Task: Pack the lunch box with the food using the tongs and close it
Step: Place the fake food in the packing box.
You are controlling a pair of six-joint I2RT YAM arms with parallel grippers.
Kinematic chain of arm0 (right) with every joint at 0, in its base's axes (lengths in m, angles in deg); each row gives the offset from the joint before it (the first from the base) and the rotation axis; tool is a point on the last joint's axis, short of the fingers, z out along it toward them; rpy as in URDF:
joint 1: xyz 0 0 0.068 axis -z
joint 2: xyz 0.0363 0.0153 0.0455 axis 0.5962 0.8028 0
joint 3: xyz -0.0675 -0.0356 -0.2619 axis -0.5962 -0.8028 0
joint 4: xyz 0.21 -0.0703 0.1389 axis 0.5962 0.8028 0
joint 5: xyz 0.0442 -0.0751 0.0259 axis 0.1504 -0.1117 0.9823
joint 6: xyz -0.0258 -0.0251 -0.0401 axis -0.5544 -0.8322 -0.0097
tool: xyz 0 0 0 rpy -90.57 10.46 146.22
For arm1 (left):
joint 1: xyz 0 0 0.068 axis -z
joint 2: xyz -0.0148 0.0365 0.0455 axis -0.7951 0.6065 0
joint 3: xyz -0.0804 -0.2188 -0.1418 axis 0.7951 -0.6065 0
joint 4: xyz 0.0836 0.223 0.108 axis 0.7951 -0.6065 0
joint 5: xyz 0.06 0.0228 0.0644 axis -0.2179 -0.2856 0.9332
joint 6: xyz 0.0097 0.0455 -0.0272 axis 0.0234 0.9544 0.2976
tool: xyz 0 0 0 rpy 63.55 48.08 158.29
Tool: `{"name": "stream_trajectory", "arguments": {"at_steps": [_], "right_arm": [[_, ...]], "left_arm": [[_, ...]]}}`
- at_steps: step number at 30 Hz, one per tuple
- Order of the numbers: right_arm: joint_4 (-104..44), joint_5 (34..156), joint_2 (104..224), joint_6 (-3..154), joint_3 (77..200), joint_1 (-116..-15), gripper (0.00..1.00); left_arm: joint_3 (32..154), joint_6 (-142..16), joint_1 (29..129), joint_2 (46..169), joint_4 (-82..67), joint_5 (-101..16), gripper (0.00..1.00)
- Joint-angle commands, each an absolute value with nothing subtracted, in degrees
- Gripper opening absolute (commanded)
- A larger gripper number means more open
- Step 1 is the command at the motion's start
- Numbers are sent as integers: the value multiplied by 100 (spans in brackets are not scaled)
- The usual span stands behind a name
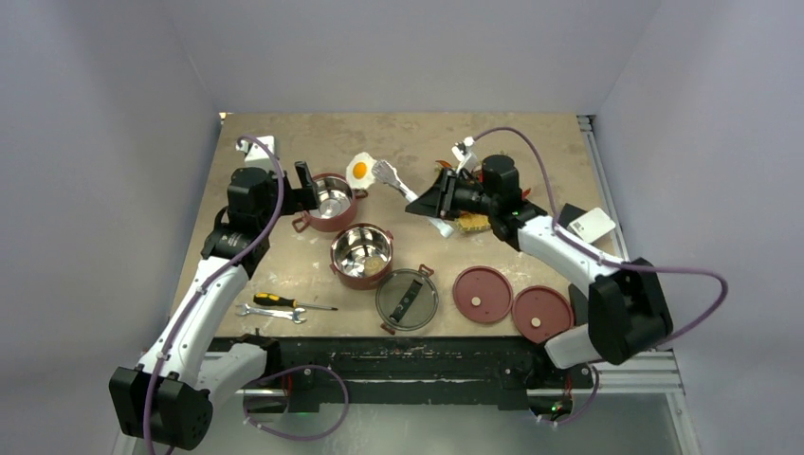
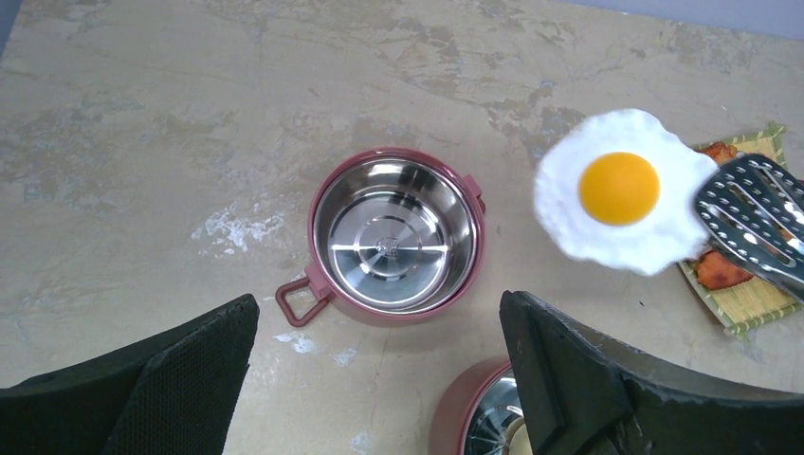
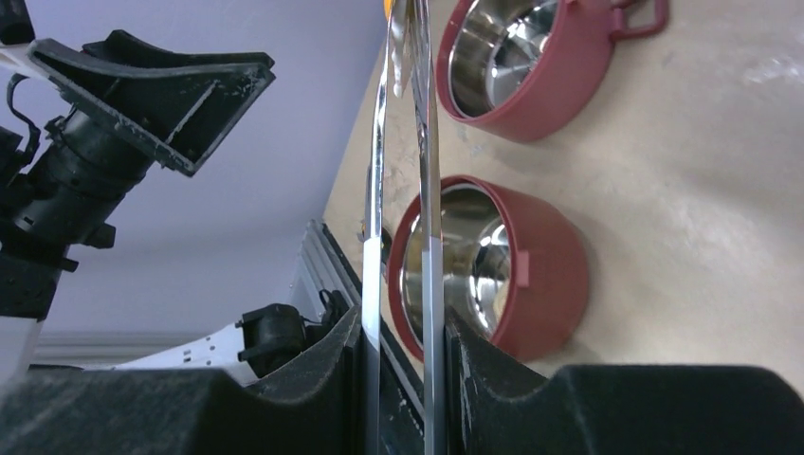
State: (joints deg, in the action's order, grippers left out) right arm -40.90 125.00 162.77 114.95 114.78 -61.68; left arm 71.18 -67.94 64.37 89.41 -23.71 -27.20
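Observation:
My right gripper (image 1: pixel 429 201) (image 3: pixel 403 379) is shut on the silver tongs (image 1: pixel 396 182) (image 3: pixel 429 237), squeezing their two arms together. The slotted tong tips (image 2: pixel 758 216) pinch the fried egg (image 1: pixel 359 171) (image 2: pixel 614 194), which hangs in the air just right of the far red bowl (image 1: pixel 327 226) (image 2: pixel 379 313). That bowl's steel inside holds nothing. A second red bowl (image 1: pixel 362 278) (image 3: pixel 550 275) stands nearer. My left gripper (image 1: pixel 308 190) (image 2: pixel 379 379) hovers open beside the far bowl, holding nothing. More food, orange-brown pieces (image 2: pixel 721 270), lies on the yellow mat (image 2: pixel 758 308).
A dark see-through lid (image 1: pixel 408 300) and two red disc lids (image 1: pixel 483 295) (image 1: pixel 541 313) lie at the front right. A screwdriver (image 1: pixel 284 301) and a small wrench (image 1: pixel 270 312) lie at the front left. A white card (image 1: pixel 593 225) sits by the right edge.

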Motion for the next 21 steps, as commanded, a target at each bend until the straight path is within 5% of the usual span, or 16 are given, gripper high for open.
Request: {"name": "stream_trajectory", "arguments": {"at_steps": [1,21], "right_arm": [[-4778,12379,16941,11534,12203,-6429,0],[-4848,12440,19084,11484,13537,-7093,0]], "left_arm": [[7082,-6859,6391,8821,-2126,-2644,99],[7088,-6839,6383,8820,-2117,-2651,99]]}}
